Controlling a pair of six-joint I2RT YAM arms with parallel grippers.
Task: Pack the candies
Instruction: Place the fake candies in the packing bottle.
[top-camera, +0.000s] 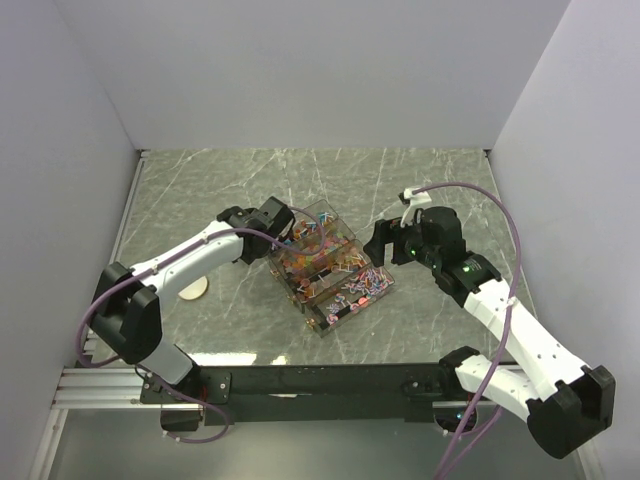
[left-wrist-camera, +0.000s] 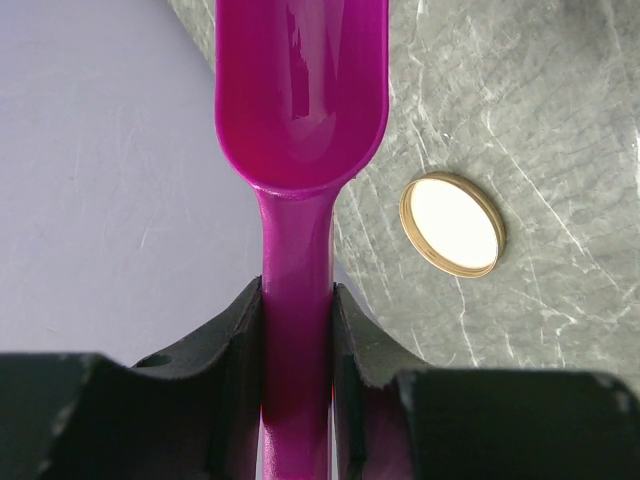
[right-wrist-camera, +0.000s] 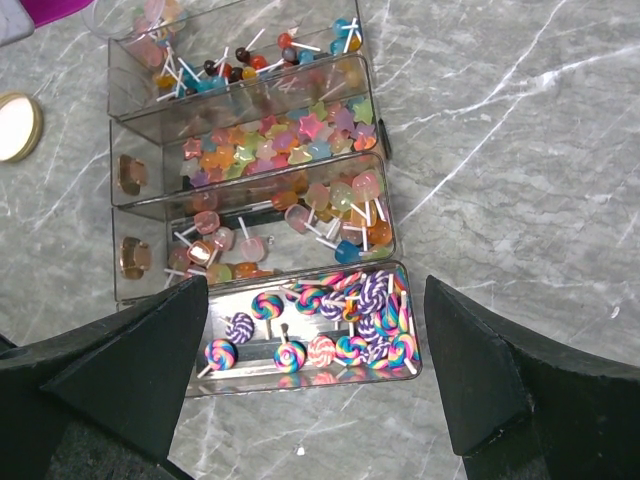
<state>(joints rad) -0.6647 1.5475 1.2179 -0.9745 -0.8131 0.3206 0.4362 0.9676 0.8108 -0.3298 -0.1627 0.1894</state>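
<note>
Centred on a veined grey surface (right-wrist-camera: 520, 150), a clear plastic box (right-wrist-camera: 125, 215) holds the candies (right-wrist-camera: 300, 215).
Four long slots sort them: round lollies on white sticks, translucent stars, blocky pastel lollies, striped swirls. Left hand (left-wrist-camera: 297, 312) pinches the handle of a glossy magenta scoop (left-wrist-camera: 300, 90), with a round tan-rimmed lid (left-wrist-camera: 452, 223) lying flat nearby; right hand (right-wrist-camera: 315, 285) hangs over the swirl slot, jaws wide, empty.

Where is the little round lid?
In the top view, the lid lies on the left side, beside the left arm and left of the clear candy box.
</note>
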